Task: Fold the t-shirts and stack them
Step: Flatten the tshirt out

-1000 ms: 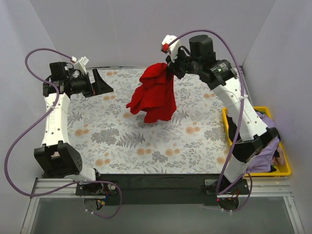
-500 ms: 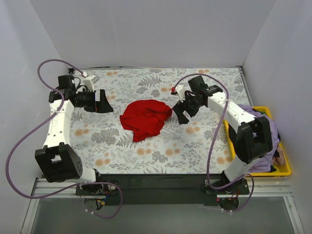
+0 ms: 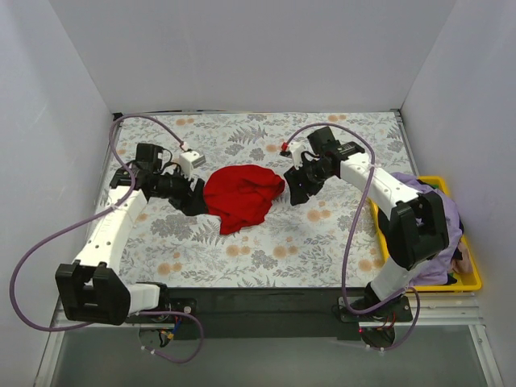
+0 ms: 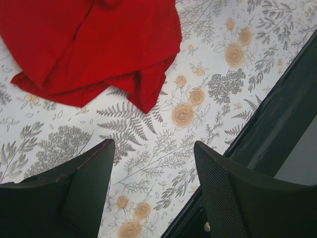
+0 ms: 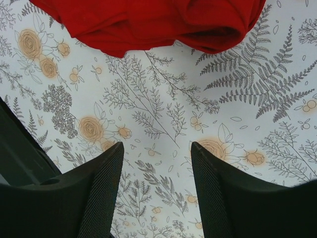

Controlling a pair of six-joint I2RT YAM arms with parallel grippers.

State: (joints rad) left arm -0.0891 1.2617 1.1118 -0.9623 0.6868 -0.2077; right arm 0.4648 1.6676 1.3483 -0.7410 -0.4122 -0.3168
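Red t-shirt point(image 3: 240, 196) is found bunched and creased mid-tabletop point(image 3: 266, 254), with no hem or sleeve clearly laid out. Left tool point(image 3: 196, 200) is set just beside its left edge, right tool point(image 3: 297, 192) just beside its right. Both are seen part open, with nothing held. Lilac t-shirt point(image 3: 435, 270) is left in the yellow bin point(image 3: 476, 282).

Step judged: spreading flat. Opposite corners should be picked out, single layers pinched low, then drawn apart evenly so no fold is trapped.

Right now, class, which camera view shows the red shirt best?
The top view: the whole red shirt, crumpled in the middle of the table. The left wrist view catches only part of it; the right wrist view only a folded edge.
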